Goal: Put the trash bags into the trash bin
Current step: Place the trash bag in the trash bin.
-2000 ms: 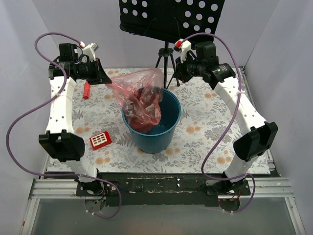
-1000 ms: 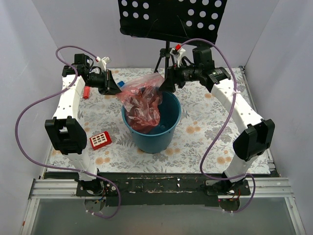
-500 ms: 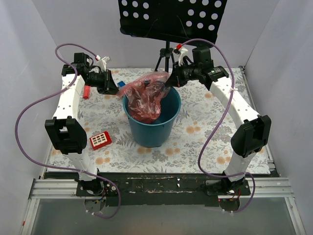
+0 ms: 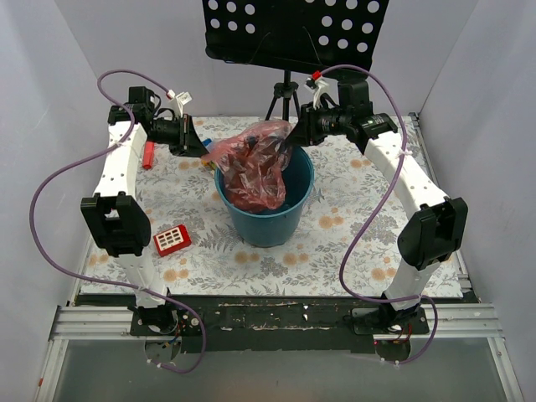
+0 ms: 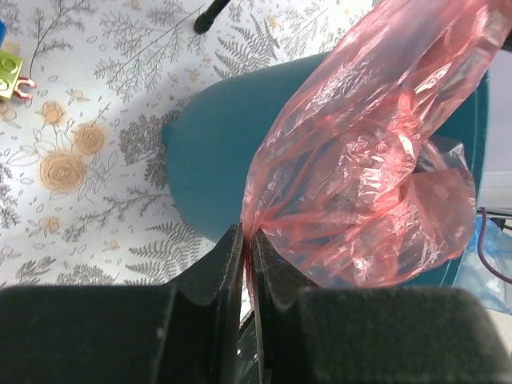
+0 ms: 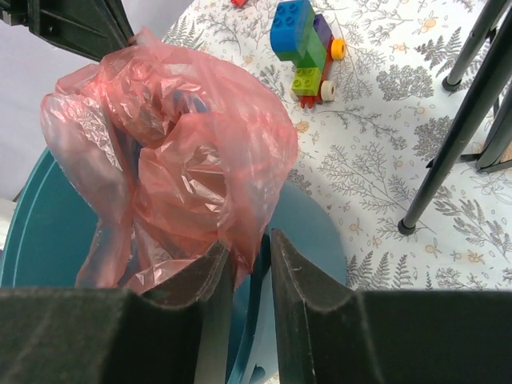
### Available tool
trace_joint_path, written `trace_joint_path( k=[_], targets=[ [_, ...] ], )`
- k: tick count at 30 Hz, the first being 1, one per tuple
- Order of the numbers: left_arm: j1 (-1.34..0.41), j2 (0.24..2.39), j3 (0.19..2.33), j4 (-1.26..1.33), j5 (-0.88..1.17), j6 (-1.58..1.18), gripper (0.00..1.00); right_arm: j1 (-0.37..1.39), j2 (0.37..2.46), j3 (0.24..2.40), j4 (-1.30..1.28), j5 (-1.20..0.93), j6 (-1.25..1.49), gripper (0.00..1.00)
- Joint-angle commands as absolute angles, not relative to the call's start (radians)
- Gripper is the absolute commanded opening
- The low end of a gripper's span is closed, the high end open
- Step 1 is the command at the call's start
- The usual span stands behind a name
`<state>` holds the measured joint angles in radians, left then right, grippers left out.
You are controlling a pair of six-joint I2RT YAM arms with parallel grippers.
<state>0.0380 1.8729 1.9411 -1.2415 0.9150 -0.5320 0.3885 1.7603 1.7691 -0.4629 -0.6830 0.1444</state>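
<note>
No text, label, brand or number can be read in any view, neither on the bag (image 4: 255,167) at the claws nor the bin (image 4: 276,226) beneath them.

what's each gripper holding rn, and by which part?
Left gripper pinches the trash bag by a gathered corner of its film. Right gripper: film of the opposite edge runs between its fingers, but whether it is gripped cannot be told.

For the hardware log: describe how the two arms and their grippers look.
Both the left arm and right arm have white links with bulky black joint housings. A loose purple cable loops along each. The left gripper and right gripper are black, with flat matte fingers tapering to blunt tips.
</note>
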Motion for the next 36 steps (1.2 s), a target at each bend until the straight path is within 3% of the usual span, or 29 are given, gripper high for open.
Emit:
trace_joint_path(
  k=[1,9,11,15,23,36],
  targets=[
    [0.04,1.881,2.014,-1.213,1.003,-0.575,0.08,0.4,1.741,1.839,-0.394,-0.681,0.176,0.36],
    [0.038,1.896,2.037,-1.192,1.032,-0.604,0.09,0.4,1.73,1.842,-0.385,-0.66,0.183,0.41],
    [0.038,1.902,2.045,-1.19,1.037,-0.606,0.09,0.402,1.732,1.83,-0.394,-0.623,0.17,0.31],
    [0.038,1.908,2.057,-1.187,1.014,-0.612,0.09,0.399,1.732,1.848,-0.422,-0.532,0.153,0.01],
    [0.04,1.957,2.083,-1.132,0.946,-0.635,0.05,0.288,1.703,1.824,-0.466,-0.624,0.164,0.01],
    [0.038,2.011,1.968,-1.241,1.012,-0.519,0.07,0.268,1.732,1.691,-0.54,-0.601,0.135,0.01]
  ],
)
